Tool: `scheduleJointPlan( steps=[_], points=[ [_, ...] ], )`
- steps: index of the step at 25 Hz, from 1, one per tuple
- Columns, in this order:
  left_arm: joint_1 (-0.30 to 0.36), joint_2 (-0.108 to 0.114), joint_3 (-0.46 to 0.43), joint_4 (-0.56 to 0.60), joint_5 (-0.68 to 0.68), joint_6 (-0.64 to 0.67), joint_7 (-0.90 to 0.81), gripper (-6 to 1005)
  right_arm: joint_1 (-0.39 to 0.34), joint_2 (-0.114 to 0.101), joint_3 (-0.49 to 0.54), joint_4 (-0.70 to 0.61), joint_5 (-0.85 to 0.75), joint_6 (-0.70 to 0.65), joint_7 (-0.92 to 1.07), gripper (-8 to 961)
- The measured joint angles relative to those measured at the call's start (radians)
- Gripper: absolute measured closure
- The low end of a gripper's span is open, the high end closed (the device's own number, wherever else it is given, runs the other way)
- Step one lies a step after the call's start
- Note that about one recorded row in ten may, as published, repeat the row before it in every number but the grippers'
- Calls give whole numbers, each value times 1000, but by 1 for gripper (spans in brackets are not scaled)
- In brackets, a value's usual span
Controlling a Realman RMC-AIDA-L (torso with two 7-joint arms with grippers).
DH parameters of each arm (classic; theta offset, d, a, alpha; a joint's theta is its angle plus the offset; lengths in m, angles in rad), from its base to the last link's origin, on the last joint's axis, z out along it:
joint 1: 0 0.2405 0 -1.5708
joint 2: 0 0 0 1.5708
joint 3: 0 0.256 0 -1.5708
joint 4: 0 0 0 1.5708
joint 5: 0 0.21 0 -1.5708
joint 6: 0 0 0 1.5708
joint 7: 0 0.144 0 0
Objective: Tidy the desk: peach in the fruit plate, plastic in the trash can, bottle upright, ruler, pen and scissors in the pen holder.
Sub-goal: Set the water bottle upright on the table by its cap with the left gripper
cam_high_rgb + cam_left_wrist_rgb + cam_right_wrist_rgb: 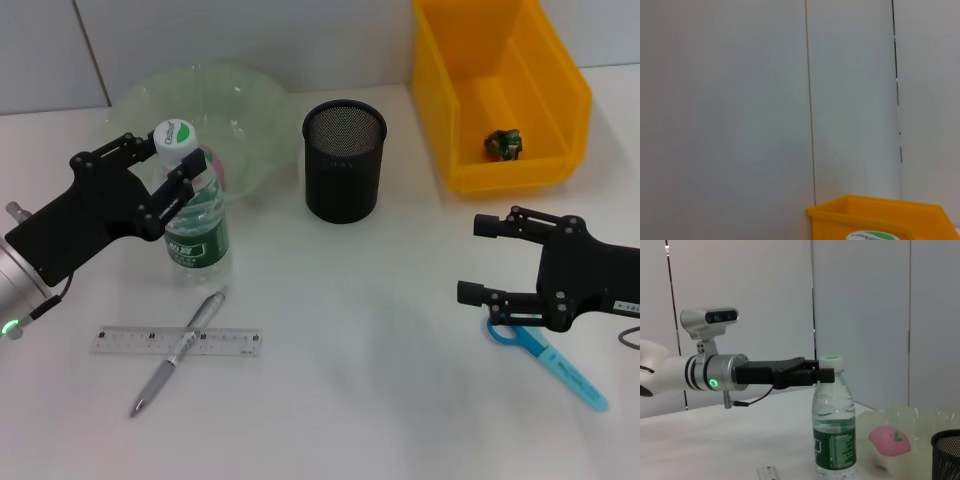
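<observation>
A clear plastic bottle point(194, 205) stands upright on a white table point(380, 400), its green label bearing white writing too small to read; the white cap has a green mark on top. The left gripper point(165, 168) sits at the bottle's neck, black fingers set either side just under the cap. Whether they press on the neck or stand slightly clear cannot be told.

Behind the bottle is a translucent, pale green plate point(250, 110) with a wavy rim. The right wrist view shows a pink peach point(890, 440) lying in it. Beside the plate stands a black mesh holder point(343, 160), cylindrical and open at the top. A yellow plastic bin point(560, 100) at the far right holds a small crumpled green scrap of plastic point(504, 143).

Near the front, a clear ruler point(176, 342) lies flat with fine markings that cannot be read. A silver pen point(178, 352) lies across it at a slant.

The right gripper point(480, 260) hovers with its fingers wide apart. Beneath it lie blue-handled scissors point(552, 364), partly hidden by the gripper.
</observation>
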Motion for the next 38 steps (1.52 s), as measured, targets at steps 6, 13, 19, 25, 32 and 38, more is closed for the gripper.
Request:
scheduleJointPlan(
  steps=[6, 13, 19, 25, 32, 38],
  points=[
    [0, 0, 0, -5, 0, -1, 10, 570, 1, 1, -1, 0, -1, 0, 0, 129],
    [1, 0, 0, -8, 0, -7, 10, 570, 4, 5, -2, 0, -8, 0, 0, 128],
    [3, -2, 0, -11, 0, -11, 17, 569, 7, 8, -1, 0, -13, 0, -4, 129],
    [3, -3, 0, -20, -1, -14, 24, 569, 8, 9, -1, 0, -14, 1, -7, 129],
    [3, -3, 0, -33, -21, -22, 25, 570, 11, 10, -1, 0, -23, 11, -8, 128],
    [3, -3, 0, -33, -25, -23, 25, 569, 14, 10, -1, 1, -25, 12, -8, 128]
  ],
)
